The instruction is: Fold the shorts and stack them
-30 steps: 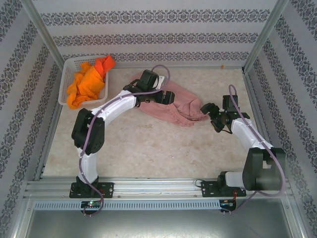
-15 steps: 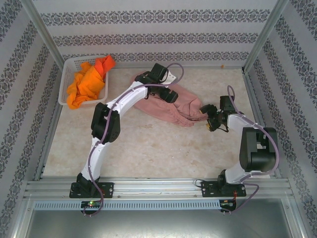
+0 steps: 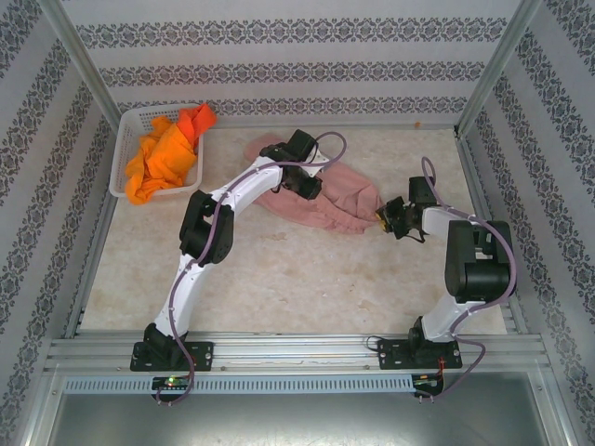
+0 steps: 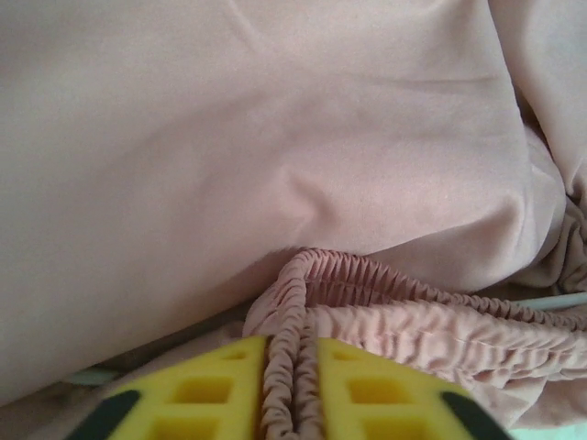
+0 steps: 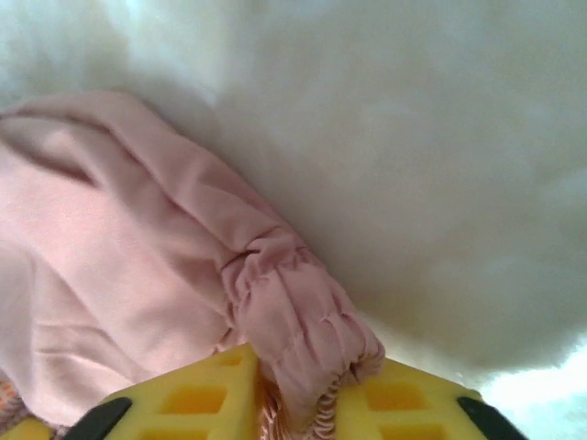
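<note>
**On the table (image 3: 279,288), pink shorts (image 3: 344,197) pinched at two ends**

Toward the back wall, between the two arms, the pink shorts lie spread out and wrinkled, not folded. The left gripper (image 3: 307,186) sits low on the left part of the cloth. In the left wrist view its yellow fingers (image 4: 215,390) are nearly together. A bunched fold of the elastic waistband (image 4: 413,316) is pinched between them, and smooth pink cloth rises behind.

The right gripper (image 3: 384,219) is at the shorts' right edge, touching the cloth. In the right wrist view its yellow fingers (image 5: 206,394) stand narrow, clamped on a gathered pink edge (image 5: 293,321) that pokes up between them. The pale surface behind is blurred.

The orange shorts (image 3: 160,156) lie heaped in the white basket (image 3: 118,163) at the far left corner. One bit hangs over the basket's right rim. They are well apart from the pink pair.
</note>
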